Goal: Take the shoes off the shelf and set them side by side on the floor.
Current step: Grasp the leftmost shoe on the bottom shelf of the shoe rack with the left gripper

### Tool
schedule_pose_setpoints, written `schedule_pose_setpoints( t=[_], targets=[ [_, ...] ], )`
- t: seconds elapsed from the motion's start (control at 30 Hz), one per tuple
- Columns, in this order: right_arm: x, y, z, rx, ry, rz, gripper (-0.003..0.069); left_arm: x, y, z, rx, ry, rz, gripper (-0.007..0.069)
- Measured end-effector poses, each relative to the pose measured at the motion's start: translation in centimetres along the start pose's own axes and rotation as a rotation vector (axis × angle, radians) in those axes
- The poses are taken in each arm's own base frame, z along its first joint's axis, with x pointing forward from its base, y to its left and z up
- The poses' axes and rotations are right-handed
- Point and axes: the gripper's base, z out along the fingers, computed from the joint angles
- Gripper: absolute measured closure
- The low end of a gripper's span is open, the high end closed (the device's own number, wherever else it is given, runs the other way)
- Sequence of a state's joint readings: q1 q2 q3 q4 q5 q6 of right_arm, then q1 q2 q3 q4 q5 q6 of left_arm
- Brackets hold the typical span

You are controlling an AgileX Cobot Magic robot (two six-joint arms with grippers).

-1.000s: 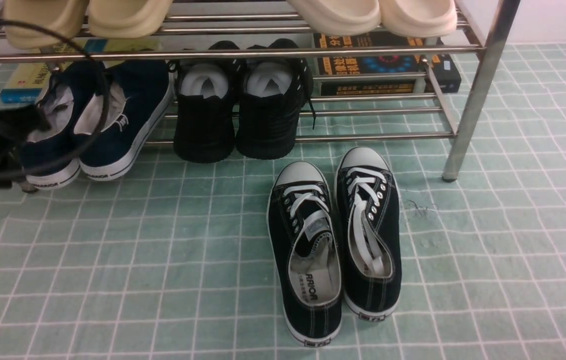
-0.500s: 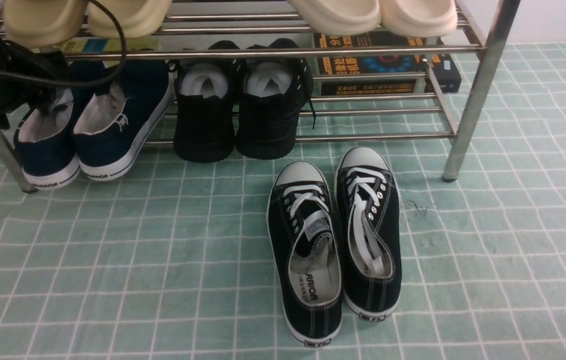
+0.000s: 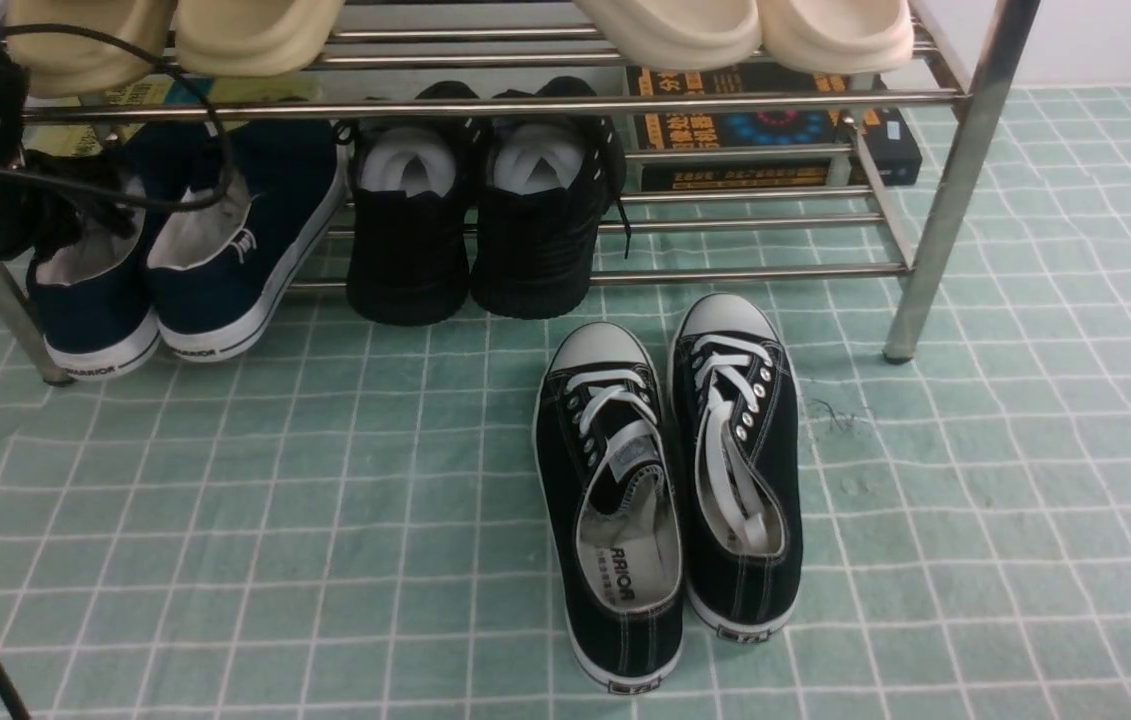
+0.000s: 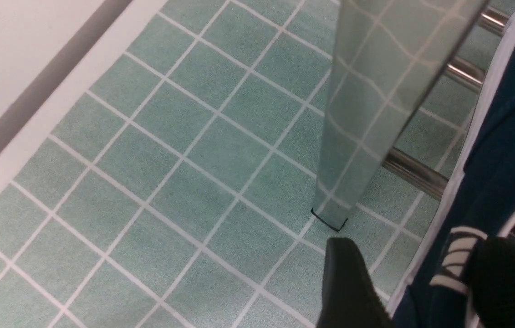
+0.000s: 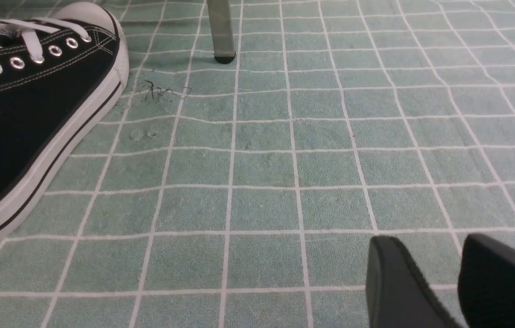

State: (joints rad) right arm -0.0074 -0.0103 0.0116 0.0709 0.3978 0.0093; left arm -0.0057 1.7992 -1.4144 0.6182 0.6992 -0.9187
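We see the mint-green gridded floor, then the chrome shelf. The navy slip-ons sit at its lower tier's left end. Our left gripper has wide jaws straddling the side of one shoe, and our right gripper has parted, empty jaws.

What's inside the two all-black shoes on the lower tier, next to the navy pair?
Both black shoes hold white paper that fills their openings. The paper covers the insoles and anything deeper toward the toes, so those cannot be seen.
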Motion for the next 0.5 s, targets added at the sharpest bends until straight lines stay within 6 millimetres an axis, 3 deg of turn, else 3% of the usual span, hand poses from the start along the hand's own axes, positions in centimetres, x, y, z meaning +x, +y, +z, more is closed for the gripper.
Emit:
schedule_pose_setpoints(
  t=[0.5],
  targets=[
    [0.0,0.0,0.0,0.000,0.000,0.000,0.0421,0.5,-0.8,1.8,0.019,0.011,0.009,0.0230]
  ],
)
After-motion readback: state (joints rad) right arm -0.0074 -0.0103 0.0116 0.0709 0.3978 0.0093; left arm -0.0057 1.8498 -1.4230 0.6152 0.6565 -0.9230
